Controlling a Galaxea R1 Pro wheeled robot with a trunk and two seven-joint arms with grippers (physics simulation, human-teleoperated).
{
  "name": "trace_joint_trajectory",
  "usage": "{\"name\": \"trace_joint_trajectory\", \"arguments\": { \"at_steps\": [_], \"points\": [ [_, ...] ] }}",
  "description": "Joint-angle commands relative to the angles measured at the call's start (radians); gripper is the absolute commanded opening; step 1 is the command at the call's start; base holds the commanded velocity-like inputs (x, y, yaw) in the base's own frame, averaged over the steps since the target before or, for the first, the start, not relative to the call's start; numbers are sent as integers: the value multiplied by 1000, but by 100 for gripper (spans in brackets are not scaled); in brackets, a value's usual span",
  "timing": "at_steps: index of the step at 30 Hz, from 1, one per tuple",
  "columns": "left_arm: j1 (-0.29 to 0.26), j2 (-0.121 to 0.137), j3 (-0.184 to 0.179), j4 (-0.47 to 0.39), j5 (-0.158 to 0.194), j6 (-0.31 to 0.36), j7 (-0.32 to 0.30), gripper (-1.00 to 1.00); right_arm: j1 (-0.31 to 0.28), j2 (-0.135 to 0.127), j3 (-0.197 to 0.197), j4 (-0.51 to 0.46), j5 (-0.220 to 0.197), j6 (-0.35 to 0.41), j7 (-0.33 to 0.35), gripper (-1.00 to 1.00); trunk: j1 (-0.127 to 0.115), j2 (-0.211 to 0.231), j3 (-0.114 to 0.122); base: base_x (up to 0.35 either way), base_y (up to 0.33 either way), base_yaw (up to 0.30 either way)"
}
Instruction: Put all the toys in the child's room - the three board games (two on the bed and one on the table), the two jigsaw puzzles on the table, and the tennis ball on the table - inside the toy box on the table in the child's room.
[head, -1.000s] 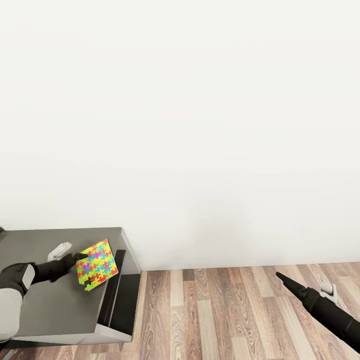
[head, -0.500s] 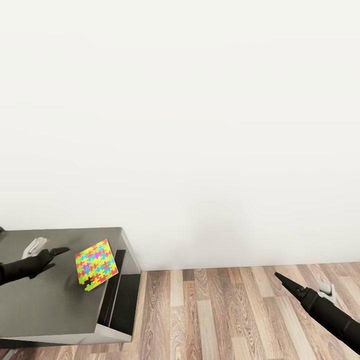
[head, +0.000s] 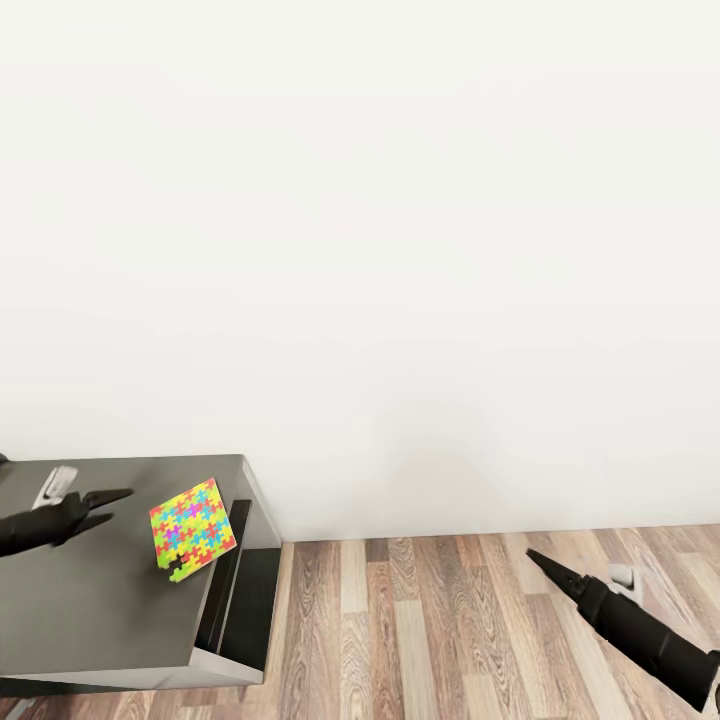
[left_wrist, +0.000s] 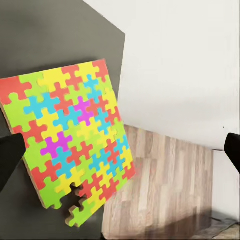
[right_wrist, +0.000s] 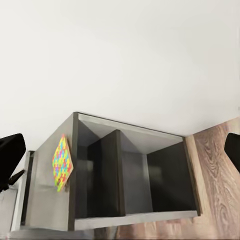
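One jigsaw puzzle (head: 193, 529), a thin slab of yellow, pink, green and blue pieces, lies on the dark grey end section of the table (head: 100, 600), close to its right edge. In the left wrist view the jigsaw puzzle (left_wrist: 70, 145) has a corner that seems to reach past that edge. My left gripper (head: 112, 505) hovers open just left of the puzzle, apart from it. Over the wooden floor at the lower right, my right gripper (head: 535, 558) is open and holds nothing. The right wrist view looks back at the table (right_wrist: 135, 135) and the puzzle (right_wrist: 61, 162).
A plain white wall (head: 400, 250) rises behind the table. Wooden floor (head: 420, 620) spreads to the right of it. The table's end has open dark compartments (right_wrist: 160, 180) under its top.
My left gripper has let go of the jigsaw puzzle and drawn back to the left. The puzzle stays on the table. The right arm has shifted a little to the left.
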Motion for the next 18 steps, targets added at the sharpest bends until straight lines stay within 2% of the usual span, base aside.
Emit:
{"name": "trace_joint_trajectory", "arguments": {
  "at_steps": [1,5,6,7,12,13,18],
  "points": [
    [-2,-1,-8,-12,-20,10,-41,100,-1,0,10,0,-3,3,-9,100,1,-2,-2,0,0,0],
    [-1,-4,-76,-59,-42,9,-167,100,-14,4,60,4,-5,-16,-69,100,1,-2,-2,0,0,0],
    [1,-5,-109,-80,-47,8,-214,100,-25,7,95,6,-6,-27,-108,100,1,-2,-2,0,0,0],
    [1,-5,-123,-88,-49,8,-230,100,-30,9,116,8,-6,-32,-129,100,1,-2,-2,0,0,0],
    [3,-6,-166,-112,-49,6,-238,100,-66,18,233,32,-8,-46,-237,100,1,-2,-2,0,0,0],
    [4,-6,-175,-116,-49,4,-238,100,-92,27,285,58,-8,-52,-279,100,1,-2,-2,0,0,0],
    [4,-7,-186,-122,-48,1,-238,100,-164,70,385,162,-5,-80,-349,100,1,-2,-2,0,0,0]
  ]
}}
